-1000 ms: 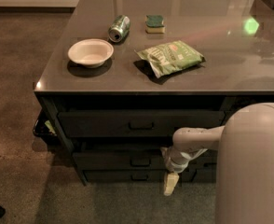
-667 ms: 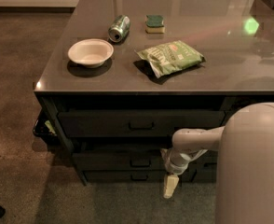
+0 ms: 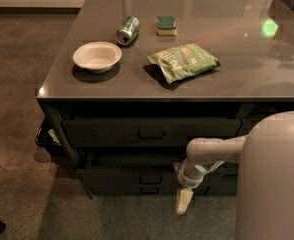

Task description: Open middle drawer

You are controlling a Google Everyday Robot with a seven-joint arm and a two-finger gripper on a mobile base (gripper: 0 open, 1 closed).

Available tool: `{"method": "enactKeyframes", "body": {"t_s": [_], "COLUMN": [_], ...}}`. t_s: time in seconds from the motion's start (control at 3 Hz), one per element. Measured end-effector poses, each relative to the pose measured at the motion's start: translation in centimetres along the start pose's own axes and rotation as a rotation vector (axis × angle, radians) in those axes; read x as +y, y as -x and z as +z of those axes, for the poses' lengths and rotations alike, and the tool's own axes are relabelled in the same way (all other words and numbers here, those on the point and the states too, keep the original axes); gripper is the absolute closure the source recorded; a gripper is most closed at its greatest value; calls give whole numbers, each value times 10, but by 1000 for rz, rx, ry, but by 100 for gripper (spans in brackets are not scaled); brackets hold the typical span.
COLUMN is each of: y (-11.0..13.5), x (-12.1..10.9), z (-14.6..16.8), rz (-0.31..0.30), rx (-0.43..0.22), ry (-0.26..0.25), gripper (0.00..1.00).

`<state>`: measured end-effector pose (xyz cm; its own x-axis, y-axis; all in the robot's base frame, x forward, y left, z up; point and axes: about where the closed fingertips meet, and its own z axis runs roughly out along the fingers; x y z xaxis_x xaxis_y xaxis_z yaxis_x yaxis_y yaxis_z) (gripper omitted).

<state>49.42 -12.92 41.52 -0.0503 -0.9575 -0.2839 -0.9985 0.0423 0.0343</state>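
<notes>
Hanging tip-down near the floor, before the right part of the drawer stack: the end effector [image 3: 183,202], single and holding nothing visible; spread or pressed together, cannot tell. Up and to the left of it in the camera view: the middle drawer [image 3: 117,176], second of three stacked under the desk [image 3: 267,69], long axis side to side, small loop handle [image 3: 151,178] at centre, being pulled open. Probably needed next: a further pull on that drawer, toward the camera. On top: one white bowl [image 3: 97,56], one can [image 3: 128,30] on its side, one sponge [image 3: 166,25], one green chip bag [image 3: 183,61].
</notes>
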Motion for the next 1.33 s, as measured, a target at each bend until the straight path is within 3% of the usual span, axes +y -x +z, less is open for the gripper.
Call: {"method": "enactKeyframes", "body": {"t_s": [0.33, 1.0, 1.33], "y": [0, 3, 8], "x": [0, 27, 54], "z": [0, -3, -19], "rz": [0, 37, 110], "rx": [0, 4, -1], "ry": [0, 46, 82], "gripper": [0, 0, 0]}}
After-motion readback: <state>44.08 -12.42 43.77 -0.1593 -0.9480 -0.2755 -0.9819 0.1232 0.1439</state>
